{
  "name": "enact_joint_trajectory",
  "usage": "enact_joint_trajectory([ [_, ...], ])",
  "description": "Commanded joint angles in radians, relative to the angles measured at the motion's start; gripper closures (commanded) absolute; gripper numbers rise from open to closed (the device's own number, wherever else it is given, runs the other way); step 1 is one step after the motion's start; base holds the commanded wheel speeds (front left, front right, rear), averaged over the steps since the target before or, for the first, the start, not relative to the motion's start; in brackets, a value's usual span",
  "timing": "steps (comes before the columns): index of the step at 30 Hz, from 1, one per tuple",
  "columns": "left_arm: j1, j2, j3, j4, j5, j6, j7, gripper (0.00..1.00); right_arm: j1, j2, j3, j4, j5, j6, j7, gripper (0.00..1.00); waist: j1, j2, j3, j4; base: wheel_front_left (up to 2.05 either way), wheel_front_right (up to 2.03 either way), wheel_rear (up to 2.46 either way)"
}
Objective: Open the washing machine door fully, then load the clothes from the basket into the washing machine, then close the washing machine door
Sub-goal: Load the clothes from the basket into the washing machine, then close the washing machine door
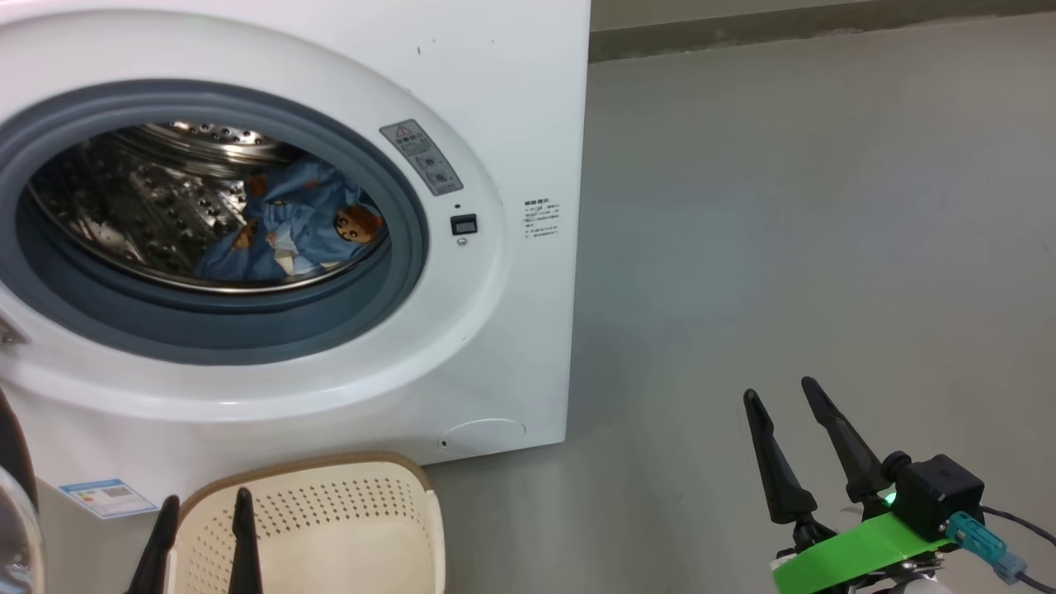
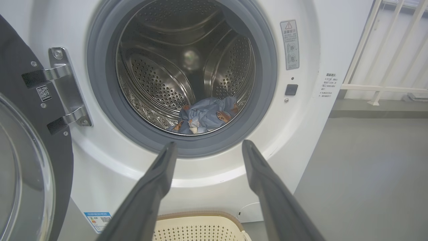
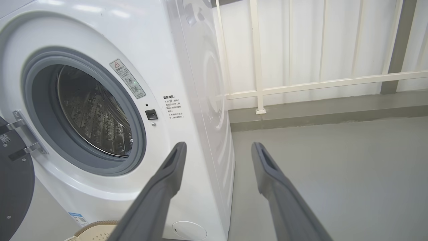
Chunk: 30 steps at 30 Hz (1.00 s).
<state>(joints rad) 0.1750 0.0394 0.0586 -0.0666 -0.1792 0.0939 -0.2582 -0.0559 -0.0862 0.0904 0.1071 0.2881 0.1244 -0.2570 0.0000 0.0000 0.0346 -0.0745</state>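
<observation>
Head view: crumpled blue cartoon-print clothes (image 1: 301, 227) in steel drum (image 1: 136, 202)

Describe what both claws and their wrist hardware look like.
The left claw and right claw each have two long, tapering dark fingers. Behind the right claw sit a bright green band, a black box with a small green light, and a teal plug on a dark cable.
</observation>
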Motion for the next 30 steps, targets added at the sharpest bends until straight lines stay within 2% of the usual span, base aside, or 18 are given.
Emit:
enact_joint_trajectory([
  [1, -0.006, 0.011, 0.029, -0.032, 0.015, 0.009, -0.004, 0.0, -0.003, -0.002, 0.024, -0.025, -0.015, 0.006, -0.005, 0.0, 0.0, 0.0, -0.003, 0.002, 0.0, 0.0, 0.0],
  [30, 0.015, 0.011, 0.016, -0.018, 0.026, 0.04, -0.004, 0.0, 0.015, -0.003, 0.02, -0.012, -0.025, 0.006, -0.005, 0.0, 0.0, 0.0, -0.026, 0.017, -0.02, 0.02, 0.0],
])
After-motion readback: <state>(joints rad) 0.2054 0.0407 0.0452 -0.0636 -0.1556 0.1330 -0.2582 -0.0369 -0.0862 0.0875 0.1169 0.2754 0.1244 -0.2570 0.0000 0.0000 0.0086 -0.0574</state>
